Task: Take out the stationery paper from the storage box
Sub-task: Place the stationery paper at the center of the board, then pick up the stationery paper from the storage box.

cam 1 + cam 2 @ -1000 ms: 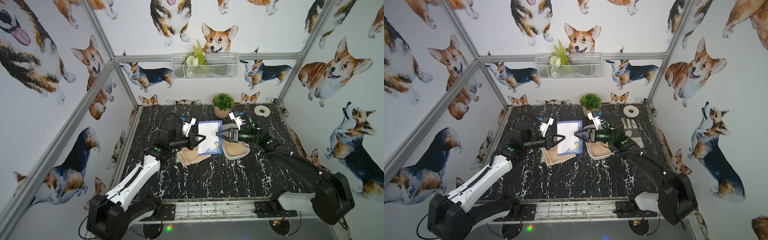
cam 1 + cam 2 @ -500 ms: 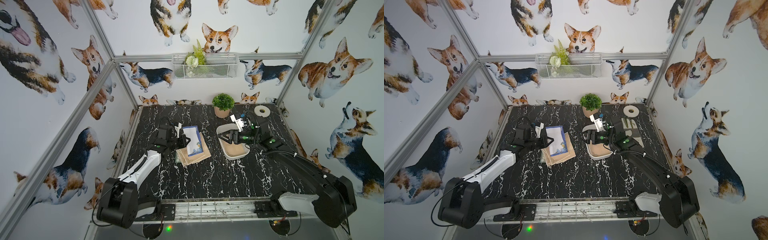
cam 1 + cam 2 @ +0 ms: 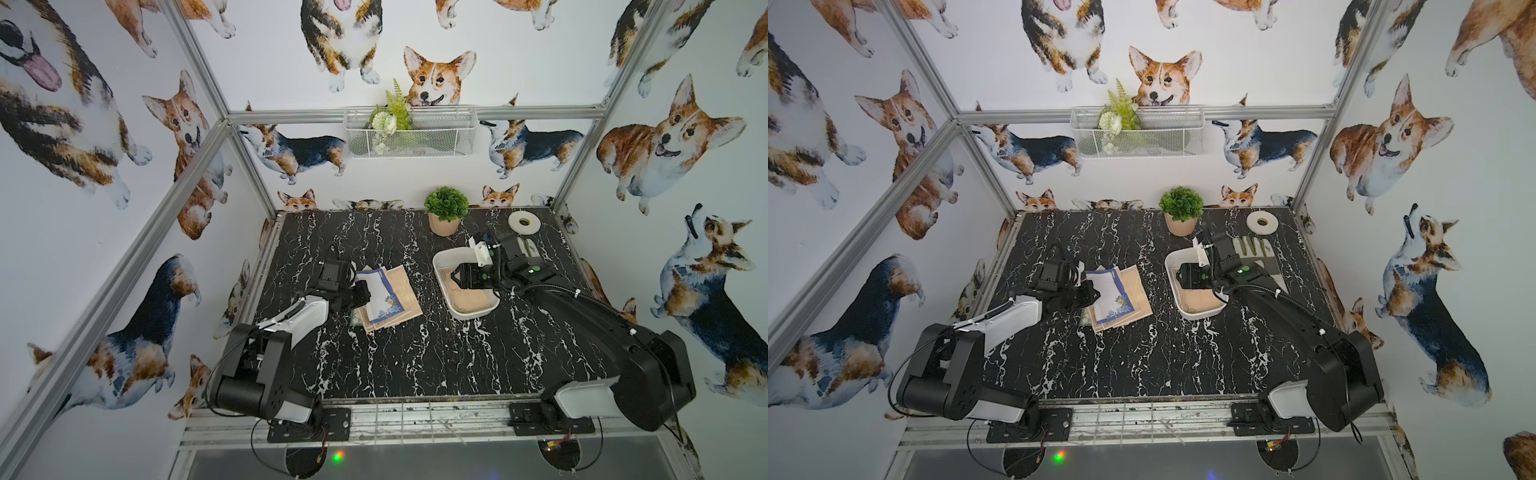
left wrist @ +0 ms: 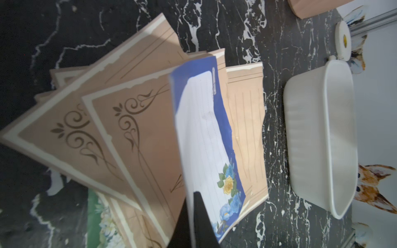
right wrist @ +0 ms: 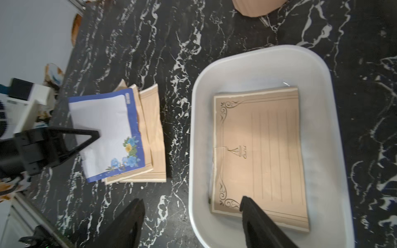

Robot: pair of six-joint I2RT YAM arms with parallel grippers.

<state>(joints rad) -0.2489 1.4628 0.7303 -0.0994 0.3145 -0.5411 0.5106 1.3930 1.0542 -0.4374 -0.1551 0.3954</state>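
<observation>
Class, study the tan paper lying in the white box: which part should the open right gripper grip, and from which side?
Take the top sheet of the tan paper by its long edge facing the other pile, coming from above. The paper lies flat in the white box, and that edge looks slightly lifted with a gap to the wall, so a finger could probably slip under.

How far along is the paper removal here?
Done: several sheets piled on the table. In hand: the left gripper pinches the blue-floral sheet atop that pile. Remaining: tan sheets lie in the storage box, where the open right gripper reaches.
</observation>
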